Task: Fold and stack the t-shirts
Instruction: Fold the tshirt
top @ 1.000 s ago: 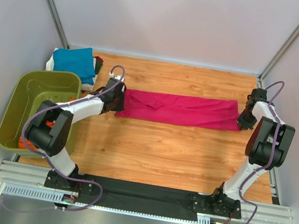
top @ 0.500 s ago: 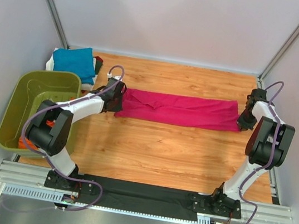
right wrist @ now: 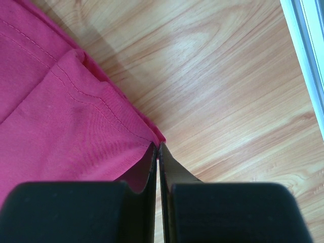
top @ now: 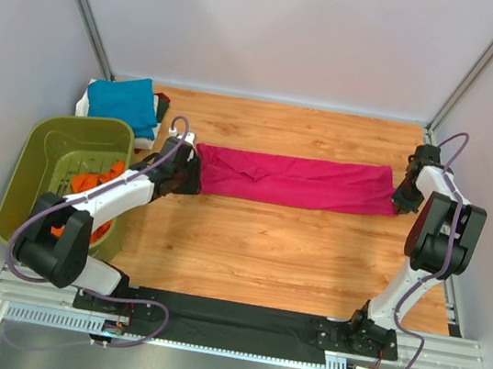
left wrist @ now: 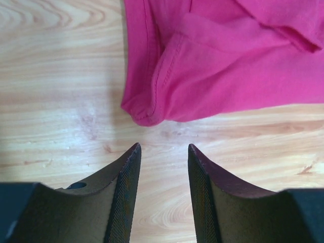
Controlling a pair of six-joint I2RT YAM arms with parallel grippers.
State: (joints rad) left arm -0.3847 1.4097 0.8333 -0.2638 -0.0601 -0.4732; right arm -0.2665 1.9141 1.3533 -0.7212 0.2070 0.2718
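A magenta t-shirt, folded into a long strip, lies flat across the middle of the table. Its left corner rests on the wood just ahead of my left gripper, which is open with only bare table between its fingers. In the top view that left gripper sits at the strip's left end. My right gripper is shut, its tips pinching the hemmed right corner of the magenta t-shirt; from above, this right gripper is at the strip's right end. A teal t-shirt lies folded at the back left.
An olive-green basket stands at the left edge with orange t-shirts inside. White cloth peeks from under the teal t-shirt. Grey walls close in the table on both sides, and a metal rail runs near the right gripper.
My left gripper has opened, let go of the magenta t-shirt's left end and drawn back a little. The left arm's elbow has swung toward the front left. The right arm has not moved.
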